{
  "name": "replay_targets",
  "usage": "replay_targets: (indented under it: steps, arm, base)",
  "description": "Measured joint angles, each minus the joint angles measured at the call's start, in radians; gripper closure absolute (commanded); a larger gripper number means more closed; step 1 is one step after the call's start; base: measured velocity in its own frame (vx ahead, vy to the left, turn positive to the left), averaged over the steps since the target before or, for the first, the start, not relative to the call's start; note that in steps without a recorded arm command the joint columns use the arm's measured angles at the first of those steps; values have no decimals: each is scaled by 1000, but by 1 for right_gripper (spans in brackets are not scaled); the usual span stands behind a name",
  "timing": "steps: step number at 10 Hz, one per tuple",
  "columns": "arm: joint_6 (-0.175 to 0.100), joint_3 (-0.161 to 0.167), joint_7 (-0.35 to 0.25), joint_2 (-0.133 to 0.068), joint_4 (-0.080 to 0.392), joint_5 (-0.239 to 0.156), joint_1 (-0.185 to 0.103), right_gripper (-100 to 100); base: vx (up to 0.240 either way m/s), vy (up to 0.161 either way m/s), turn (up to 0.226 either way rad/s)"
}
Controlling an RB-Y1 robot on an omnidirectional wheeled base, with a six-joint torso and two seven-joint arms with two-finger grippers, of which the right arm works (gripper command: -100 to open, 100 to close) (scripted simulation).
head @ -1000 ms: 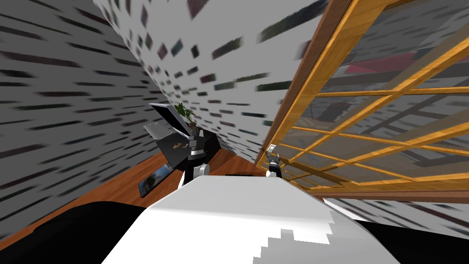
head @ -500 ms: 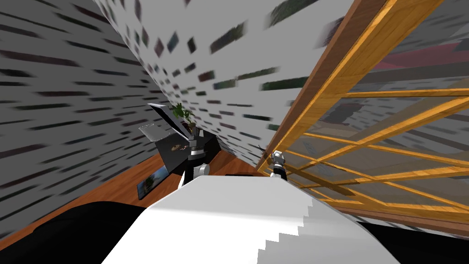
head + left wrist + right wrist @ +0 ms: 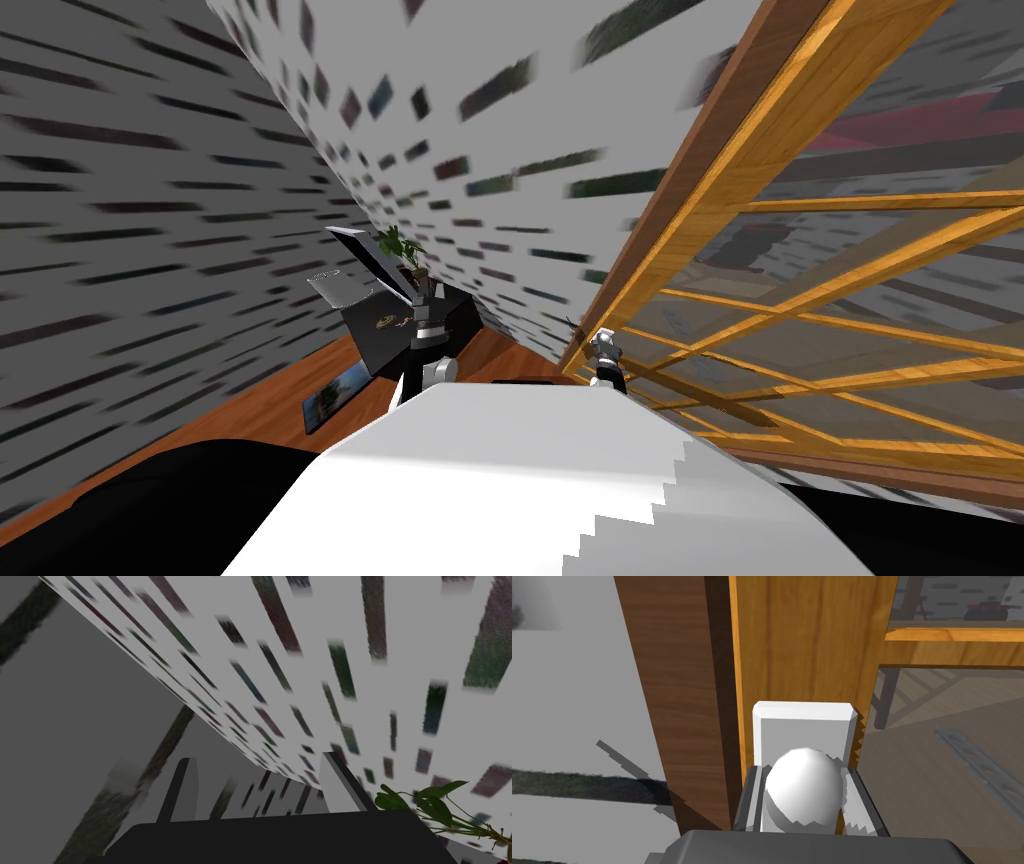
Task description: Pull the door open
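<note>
Right gripper [image 3: 804, 776] clamped round white knob [image 3: 804, 798] at door [image 3: 812, 641] edge for pulling; left gripper [image 3: 260, 786] idle, fingers apart.

The floor [image 3: 245, 420] is reddish-brown wood and runs from the patterned wall to the foot of the door [image 3: 722, 200]. A dark cabinet [image 3: 385, 330] stands on it in the far corner, against the wall. Near the cabinet, a flat dark-framed picture [image 3: 335, 393] lies face up on the boards. Through the door's glass a paler plank floor [image 3: 912, 791] shows. A grey slotted strip [image 3: 979, 763] lies on it, and dark furniture legs [image 3: 884, 698] stand on it.
</note>
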Motion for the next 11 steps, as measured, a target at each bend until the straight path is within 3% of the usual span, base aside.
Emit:
replay_targets:
  steps: [4,9,11]
  arm:
    - [-10,30,-30,-11,16,17,-14,100]
    - [19,85,-63,-21,-45,46,16,100]
    - [12,111,-86,-27,-42,61,14,100]
  base:
    - [-174,-4,53]
    - [-226,-17,66]
    - [-163,-9,36]
